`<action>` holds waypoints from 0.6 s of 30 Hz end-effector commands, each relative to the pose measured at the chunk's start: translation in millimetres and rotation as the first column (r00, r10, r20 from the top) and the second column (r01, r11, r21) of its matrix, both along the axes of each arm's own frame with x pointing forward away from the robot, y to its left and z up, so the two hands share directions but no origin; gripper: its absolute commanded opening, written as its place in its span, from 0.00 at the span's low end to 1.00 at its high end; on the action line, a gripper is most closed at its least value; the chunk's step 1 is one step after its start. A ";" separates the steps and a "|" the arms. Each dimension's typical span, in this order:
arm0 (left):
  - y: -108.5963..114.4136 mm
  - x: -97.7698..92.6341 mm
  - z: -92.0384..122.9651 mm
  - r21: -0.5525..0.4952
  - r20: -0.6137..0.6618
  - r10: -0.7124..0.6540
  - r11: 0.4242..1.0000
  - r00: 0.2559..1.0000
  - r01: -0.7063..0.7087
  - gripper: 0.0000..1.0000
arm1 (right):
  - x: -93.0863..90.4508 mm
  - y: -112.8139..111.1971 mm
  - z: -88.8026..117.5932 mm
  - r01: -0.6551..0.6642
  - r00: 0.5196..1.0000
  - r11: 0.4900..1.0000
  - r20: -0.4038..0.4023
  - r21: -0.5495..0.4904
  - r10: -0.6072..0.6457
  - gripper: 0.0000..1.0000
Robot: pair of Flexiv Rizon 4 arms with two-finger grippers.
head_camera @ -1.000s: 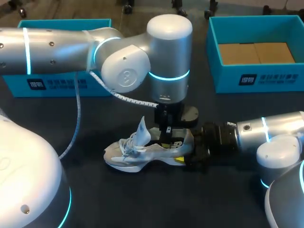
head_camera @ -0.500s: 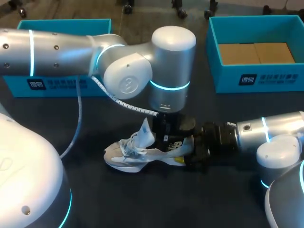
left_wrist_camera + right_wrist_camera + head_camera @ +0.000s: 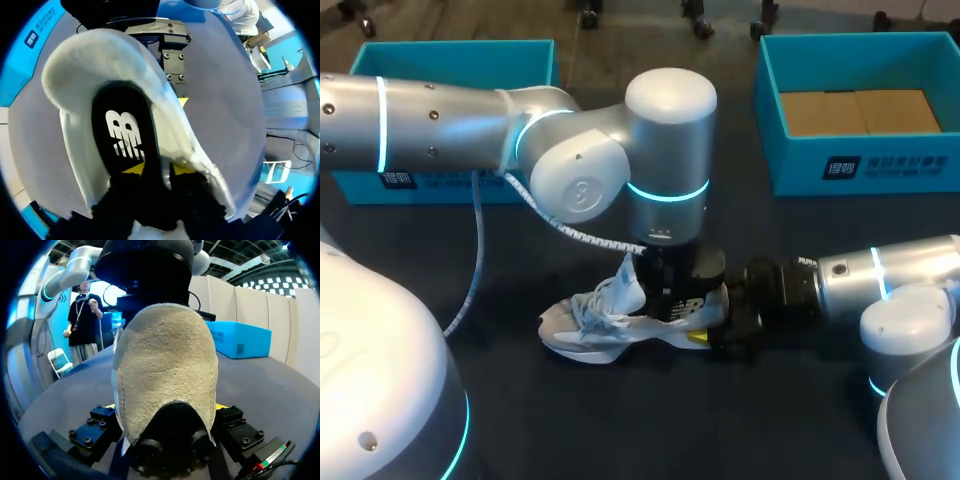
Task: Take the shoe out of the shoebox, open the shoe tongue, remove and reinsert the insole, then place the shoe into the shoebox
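The pale grey shoe (image 3: pixel 605 325) lies on the dark table, toe to the left, tongue (image 3: pixel 625 285) standing up. My left gripper (image 3: pixel 665 300) points straight down into the shoe's opening. In the left wrist view its yellow tips (image 3: pixel 132 167) rest a little apart on the black insole (image 3: pixel 125 135), which lies flat inside the shoe; this gripper (image 3: pixel 157 169) is open. My right gripper (image 3: pixel 715 330) comes in level from the right and is shut on the heel (image 3: pixel 165 365), a yellow tip (image 3: pixel 109 406) showing on either side.
A teal shoebox (image 3: pixel 865 165) with a cardboard insert stands at the back right. A second teal box (image 3: pixel 450 48) stands at the back left, partly behind my left arm. A white cable (image 3: pixel 478 250) hangs from that arm towards the table.
My left wrist has sunk lower and shifted slightly left, its fingers going deeper into the shoe, and they have parted. The right arm and the shoe have kept still.
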State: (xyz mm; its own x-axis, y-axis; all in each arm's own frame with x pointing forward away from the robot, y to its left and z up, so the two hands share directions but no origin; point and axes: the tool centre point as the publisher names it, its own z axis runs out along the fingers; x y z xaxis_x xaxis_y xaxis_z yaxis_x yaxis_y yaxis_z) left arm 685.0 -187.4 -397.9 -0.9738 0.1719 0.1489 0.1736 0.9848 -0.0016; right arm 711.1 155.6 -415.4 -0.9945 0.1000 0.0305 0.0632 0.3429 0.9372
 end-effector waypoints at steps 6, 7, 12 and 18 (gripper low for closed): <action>-2.7 -4.8 -15.0 -0.008 0.134 0.043 0.999 0.990 -0.042 0.44 | 0.8 0.5 1.9 0.001 1.000 1.000 -0.001 -0.003 -0.001 0.00; -3.8 -2.8 -16.2 -0.008 0.156 0.051 0.999 0.986 -0.050 0.44 | 0.8 0.5 1.9 0.001 1.000 1.000 -0.001 -0.003 -0.001 0.00; -7.4 10.3 -21.2 0.000 0.241 0.087 0.996 0.967 -0.090 0.42 | 0.8 0.5 1.9 0.001 1.000 1.000 -0.001 -0.003 -0.001 0.00; -9.2 29.5 -24.7 0.002 0.296 0.151 0.987 0.943 -0.159 0.37 | 0.8 0.5 1.9 0.001 1.000 1.000 -0.001 -0.003 -0.001 0.00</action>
State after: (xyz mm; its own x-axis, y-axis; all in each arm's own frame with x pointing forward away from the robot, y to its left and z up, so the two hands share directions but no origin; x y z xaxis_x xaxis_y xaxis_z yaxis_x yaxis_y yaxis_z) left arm 706.7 -189.4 -406.0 -0.9909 0.0256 -0.1323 0.0204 0.9990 0.0403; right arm 712.2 154.3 -419.0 -0.9945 0.1004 0.0306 0.0634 0.3422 0.9375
